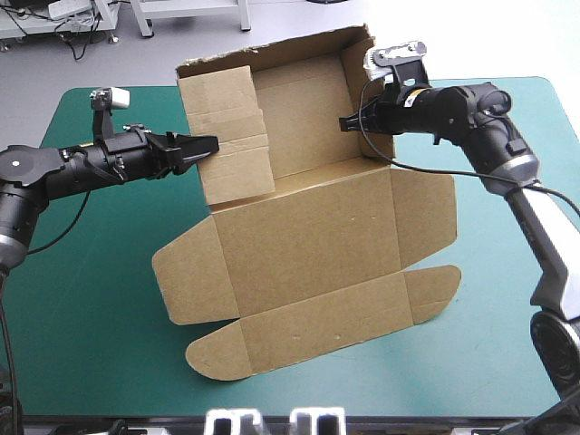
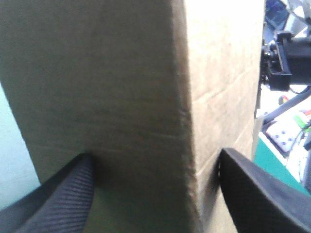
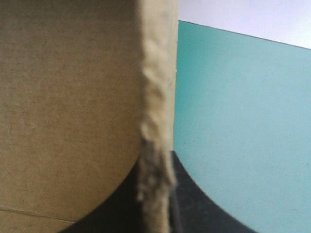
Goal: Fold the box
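Note:
The brown box (image 1: 308, 245) lies in the middle of the table, its far part raised into walls and its lid and flaps flat toward the front. My left gripper (image 1: 214, 143) is at the outside of the folded left wall (image 1: 231, 136). In the left wrist view that gripper (image 2: 155, 155) is open, with the wall's folded corner (image 2: 184, 97) between its fingers. My right gripper (image 1: 349, 122) is at the upright right wall (image 1: 355, 100). In the right wrist view it (image 3: 155, 160) is shut on the box, the board's raw edge (image 3: 155, 97) between its fingers.
The teal-green cover (image 1: 91, 317) shows on both sides of the box and beyond the right wall (image 3: 233, 97). The lid's front flaps (image 1: 317, 335) reach toward the table's front edge. The back wall (image 1: 272, 54) stands near the far edge.

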Tool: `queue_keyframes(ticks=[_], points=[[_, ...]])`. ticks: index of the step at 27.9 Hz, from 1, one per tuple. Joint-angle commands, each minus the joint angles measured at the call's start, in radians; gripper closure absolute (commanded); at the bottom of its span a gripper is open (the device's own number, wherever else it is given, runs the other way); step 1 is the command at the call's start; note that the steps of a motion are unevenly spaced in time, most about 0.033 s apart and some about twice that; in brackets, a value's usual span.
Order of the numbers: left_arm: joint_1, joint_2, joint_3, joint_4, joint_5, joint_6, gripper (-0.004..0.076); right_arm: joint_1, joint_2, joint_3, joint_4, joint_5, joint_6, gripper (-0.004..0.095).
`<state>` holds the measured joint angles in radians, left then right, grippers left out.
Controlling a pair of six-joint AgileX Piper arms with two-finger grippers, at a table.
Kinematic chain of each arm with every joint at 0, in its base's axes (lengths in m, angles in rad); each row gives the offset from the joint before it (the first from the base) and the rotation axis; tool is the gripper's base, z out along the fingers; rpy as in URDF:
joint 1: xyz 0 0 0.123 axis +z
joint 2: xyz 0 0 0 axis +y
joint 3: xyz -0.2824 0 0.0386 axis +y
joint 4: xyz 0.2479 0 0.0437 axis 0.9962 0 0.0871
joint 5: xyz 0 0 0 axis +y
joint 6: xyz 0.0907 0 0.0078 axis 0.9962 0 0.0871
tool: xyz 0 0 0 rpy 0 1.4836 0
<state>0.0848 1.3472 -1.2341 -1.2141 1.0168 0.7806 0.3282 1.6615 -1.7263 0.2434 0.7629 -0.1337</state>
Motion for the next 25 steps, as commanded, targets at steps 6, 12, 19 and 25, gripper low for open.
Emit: queue_keyframes(ticks=[6,12,19,25], points=[[-0.184,-0.03,-0.034,0.368,-0.32,-0.327,0.0218,0.075,0.019,-0.037,0.023,-0.092,0.063,0.0931],[-0.255,-0.03,-0.034,0.735,-0.431,-0.693,0.0267,0.087,0.019,-0.037,0.033,-0.096,0.063,0.0931],[-0.263,-0.019,-0.034,0.826,-0.465,-0.861,0.0333,0.095,0.019,-0.037,0.13,-0.086,0.002,0.0932],[-0.299,0.061,-0.034,0.736,-0.443,-0.781,0.0698,0.096,0.021,-0.037,0.084,-0.021,-0.024,0.0931]])
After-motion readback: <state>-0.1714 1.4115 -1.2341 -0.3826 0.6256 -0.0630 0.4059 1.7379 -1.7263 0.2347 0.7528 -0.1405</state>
